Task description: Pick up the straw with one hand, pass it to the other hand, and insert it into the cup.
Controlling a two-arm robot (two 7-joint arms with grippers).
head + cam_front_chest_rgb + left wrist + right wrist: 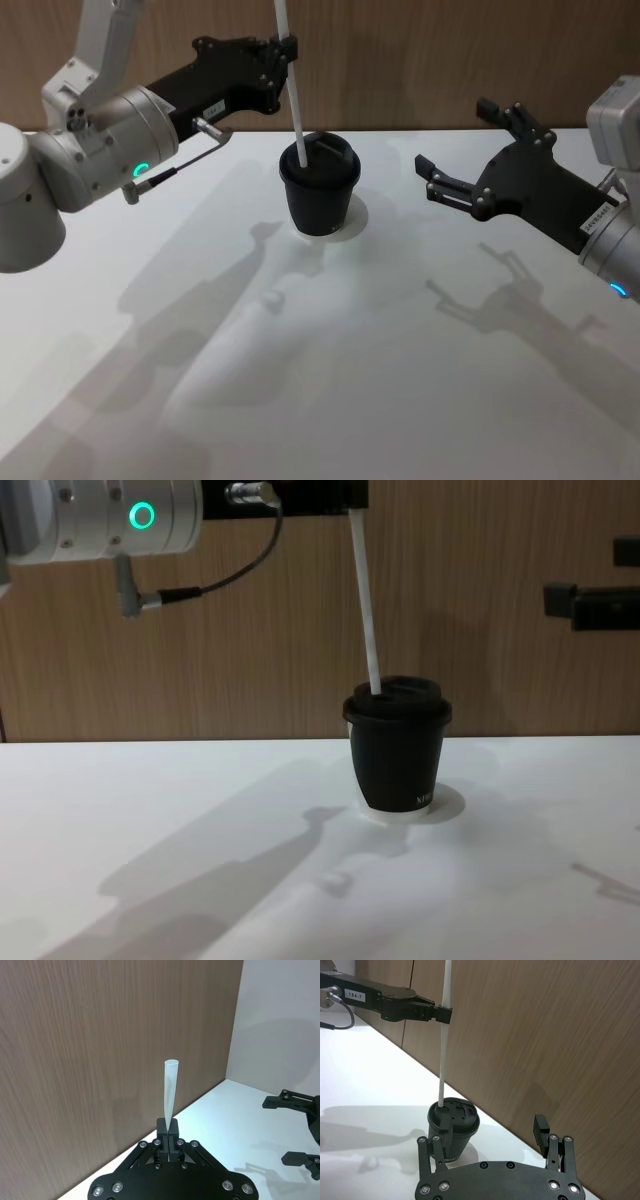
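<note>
The straw [296, 95] runs off the top edge of the head view above the left pincer [287, 45], so its upper end is cut off there. Its lower end disappears into the lid of the cup [320, 190], and how far down it reaches cannot be told. In the chest view the left pincer [352, 500] is cropped by the top edge, and the right pincer [590, 595] by the right edge. The white lettering on the cup [398, 760] is too small to read.
</note>
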